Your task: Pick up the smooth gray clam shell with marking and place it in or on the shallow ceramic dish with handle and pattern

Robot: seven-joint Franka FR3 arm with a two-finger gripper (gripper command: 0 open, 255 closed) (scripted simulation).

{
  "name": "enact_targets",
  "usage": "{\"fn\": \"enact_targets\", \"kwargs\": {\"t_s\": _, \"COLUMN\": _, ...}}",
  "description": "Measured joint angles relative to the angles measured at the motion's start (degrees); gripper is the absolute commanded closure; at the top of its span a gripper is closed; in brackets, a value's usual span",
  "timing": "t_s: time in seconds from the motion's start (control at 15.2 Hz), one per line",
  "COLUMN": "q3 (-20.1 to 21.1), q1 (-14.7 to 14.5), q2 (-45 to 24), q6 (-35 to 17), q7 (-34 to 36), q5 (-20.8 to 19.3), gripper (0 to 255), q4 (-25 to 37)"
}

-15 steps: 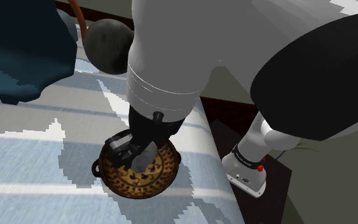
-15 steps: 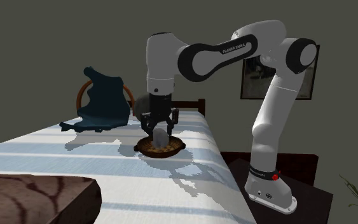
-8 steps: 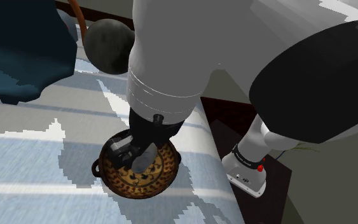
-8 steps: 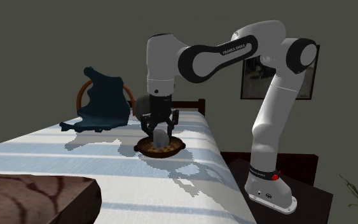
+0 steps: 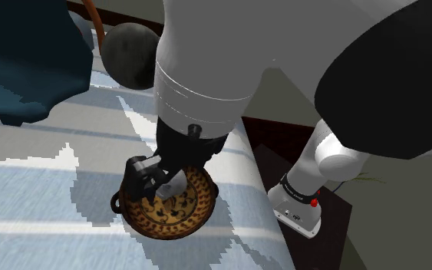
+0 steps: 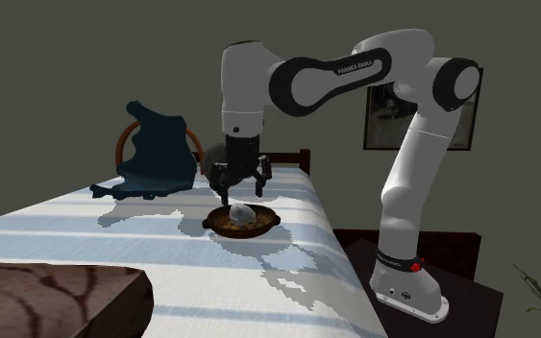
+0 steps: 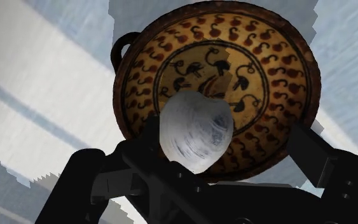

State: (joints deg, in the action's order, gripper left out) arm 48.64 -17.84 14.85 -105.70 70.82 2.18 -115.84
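The pale grey clam shell [image 7: 195,130] lies in the shallow brown dish [image 7: 266,57], which has black bird patterns and a small loop handle [image 7: 121,46]. My gripper [image 7: 199,159] hangs open just above it, its black fingers [image 7: 88,175] standing apart on either side of the shell without touching it. From the shoulder view the shell [image 5: 174,186] rests on the dish [image 5: 168,224] under the gripper [image 5: 160,178]. In the second exterior view the gripper [image 6: 240,190] is a little above the shell [image 6: 242,211] and the dish [image 6: 261,228].
The dish sits on a bed with a blue-and-white striped cover [image 6: 114,250], near its edge [image 5: 260,207]. A dark blue cloth [image 5: 22,61] and a dark round object [image 5: 130,54] lie behind it. A dark nightstand [image 6: 451,259] holds the arm's stand. A brown, block-like piece with a flat top stands in front.
The fingers have parted and the gripper has risen a little. The shell, held upright before, now lies flat in the dish.
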Motion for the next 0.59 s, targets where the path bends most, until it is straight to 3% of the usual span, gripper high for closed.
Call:
{"fn": "enact_targets", "kwargs": {"t_s": 0.2, "q3": -0.12, "q1": 0.01, "q2": 0.09, "q6": 4.04, "q7": 0.0, "q5": 0.02, "gripper": 0, "q4": 3.98}}
{"fn": "enact_targets", "kwargs": {"t_s": 0.59, "q3": -0.19, "q1": -0.03, "q2": 0.22, "q6": 4.88, "q7": -0.02, "q5": 0.1, "gripper": 0, "q4": 4.67}}
